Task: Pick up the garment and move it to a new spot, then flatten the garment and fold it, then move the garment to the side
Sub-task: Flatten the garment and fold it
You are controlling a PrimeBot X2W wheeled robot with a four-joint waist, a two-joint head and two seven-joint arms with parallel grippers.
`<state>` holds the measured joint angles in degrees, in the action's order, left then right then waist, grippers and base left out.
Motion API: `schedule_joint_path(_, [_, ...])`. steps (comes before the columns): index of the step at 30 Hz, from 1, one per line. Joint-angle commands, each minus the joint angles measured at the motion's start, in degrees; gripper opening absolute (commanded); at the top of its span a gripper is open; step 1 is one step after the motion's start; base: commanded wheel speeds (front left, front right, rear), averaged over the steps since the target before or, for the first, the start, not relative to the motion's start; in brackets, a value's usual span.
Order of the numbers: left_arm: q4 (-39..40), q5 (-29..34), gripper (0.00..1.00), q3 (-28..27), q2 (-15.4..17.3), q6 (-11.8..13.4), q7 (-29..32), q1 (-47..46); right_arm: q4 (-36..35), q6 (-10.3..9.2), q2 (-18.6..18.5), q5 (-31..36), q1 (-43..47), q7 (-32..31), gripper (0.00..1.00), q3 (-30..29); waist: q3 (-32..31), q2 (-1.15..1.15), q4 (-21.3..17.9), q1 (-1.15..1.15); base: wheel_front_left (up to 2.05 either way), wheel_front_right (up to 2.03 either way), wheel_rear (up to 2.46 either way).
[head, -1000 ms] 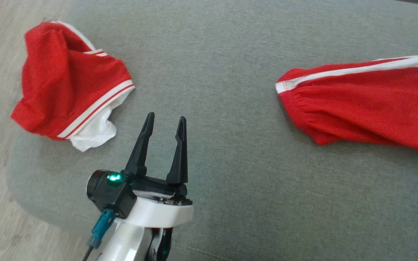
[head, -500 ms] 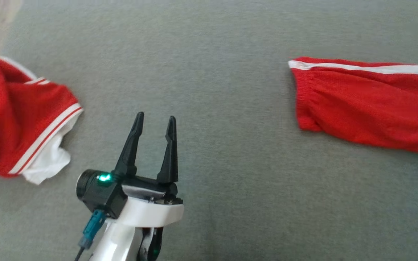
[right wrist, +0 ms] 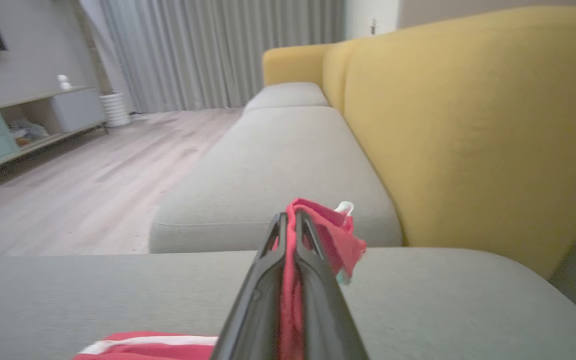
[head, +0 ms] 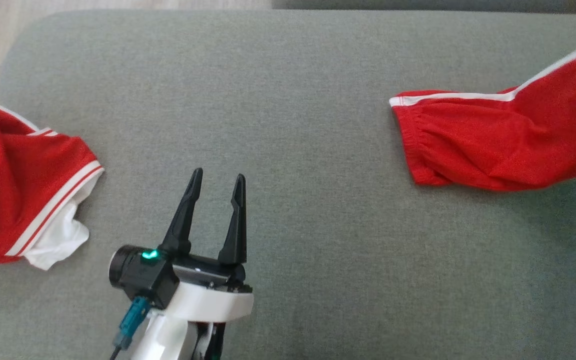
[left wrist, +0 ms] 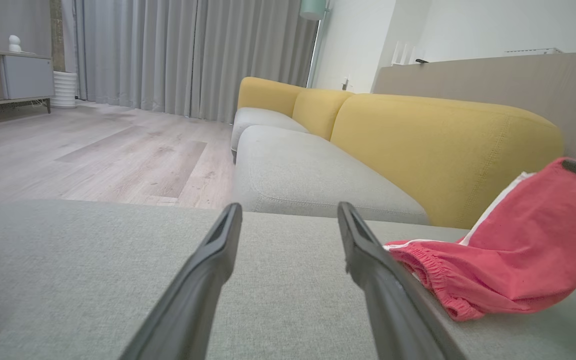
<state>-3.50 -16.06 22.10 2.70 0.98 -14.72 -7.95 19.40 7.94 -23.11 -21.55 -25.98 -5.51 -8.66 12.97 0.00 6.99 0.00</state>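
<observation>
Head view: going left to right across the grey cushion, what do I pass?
First the crumpled red-and-white garment → left gripper, fingers apart → red garment with white stripe.

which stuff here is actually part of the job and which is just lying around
Job:
right-hand red garment, pinched in the shut right gripper
left gripper, open, holding nothing
grey cushion under the garment

Lying about:
left-hand red garment
yellow sofa
curtains
</observation>
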Motion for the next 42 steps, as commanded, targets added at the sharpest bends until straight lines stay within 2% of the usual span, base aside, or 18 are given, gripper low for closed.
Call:
schedule_joint_path(1, [1.51, 0.22, 1.00, -2.09, 0.18, -0.18, -0.28, -0.02, -5.02, -0.45, 0.43, 0.73, 1.10, 0.09, 0.00, 1.85, -0.71, 0.00, 0.54, 0.00, 0.00, 0.00, 0.00])
schedule_joint_path(5, [1.33, -0.06, 1.00, -2.02, 0.18, -0.13, -0.28, 0.58, -14.16, -0.45, 6.09, 3.49, 3.97, -1.72, 0.00, 6.53, -1.69, 0.00, 1.76, 0.00, 0.00, 0.00, 0.00])
schedule_joint_path(9, [1.64, -0.56, 1.00, -1.91, 0.18, 0.21, -0.28, 0.75, -17.54, -0.45, 11.96, 6.28, 7.14, -3.31, 0.00, 12.63, -1.93, 0.00, 3.28, 0.00, 0.00, 0.00, 0.00])
schedule_joint_path(10, [1.79, -0.78, 1.00, -1.92, 0.18, 0.33, -0.28, 0.75, -17.09, -0.45, 13.54, 6.65, 7.80, -3.26, 0.07, 13.81, -1.89, 0.00, 3.64, 0.00, 0.00, 0.00, 0.00])
schedule_joint_path(11, [1.82, -0.95, 1.00, -1.80, 0.18, 0.30, -0.28, 0.71, -16.37, -0.45, 14.77, 7.31, 8.41, -3.07, 0.91, 14.98, -1.84, 0.00, 4.08, 0.00, 0.00, 0.00, 0.00])
schedule_joint_path(12, [1.84, -1.33, 1.00, -1.56, 0.18, 0.41, -0.28, 0.61, -15.38, -0.45, 16.79, 7.48, 9.49, -1.55, 1.00, 17.07, -1.85, 0.00, 4.89, 0.00, 0.00, 0.00, 0.00])
schedule_joint_path(15, [2.30, -1.66, 1.00, -1.61, 0.18, 0.91, -0.28, 0.90, -15.42, -0.45, 18.10, 6.13, 10.69, 1.97, 1.00, 18.38, -2.30, 0.00, 5.55, 0.00, 0.00, 0.00, 0.00])
schedule_joint_path(18, [2.71, -1.67, 1.00, -2.28, 0.18, 1.37, -0.28, 1.93, -15.92, -0.45, 17.31, 5.81, 11.95, 5.11, 1.00, 17.59, -3.19, 0.00, 5.54, 0.00, 0.00, 0.00, 0.00])
schedule_joint_path(27, [5.46, -0.52, 1.00, -4.65, 0.18, 2.26, -0.28, 6.16, -14.54, -0.45, 13.04, 7.21, 18.63, 11.51, 1.00, 8.90, -6.59, 0.00, 5.66, 0.00, 0.00, 0.00, 0.00])
schedule_joint_path(31, [6.04, -0.20, 1.00, -5.89, 0.18, 2.75, -0.28, 8.67, -13.55, -0.45, 12.32, 8.84, 21.99, 14.82, 1.00, 8.13, -8.42, 0.00, 5.49, 0.00, 0.00, 0.00, 0.00])
schedule_joint_path(35, [6.10, 0.04, 1.00, -7.63, 0.18, 2.95, -0.28, 12.27, -12.74, -0.45, 11.46, 9.78, 26.06, 18.98, 1.00, 10.29, -10.58, 0.00, 4.91, 0.00, 0.00, 0.00, 0.00])
schedule_joint_path(42, [5.21, 1.10, 1.00, -10.33, 0.18, 2.82, -0.28, 17.22, -13.85, -0.45, 14.94, 13.51, 32.59, 20.47, 1.00, 10.44, -14.17, 0.00, 3.66, 0.00, 0.00, 0.00, 0.00])
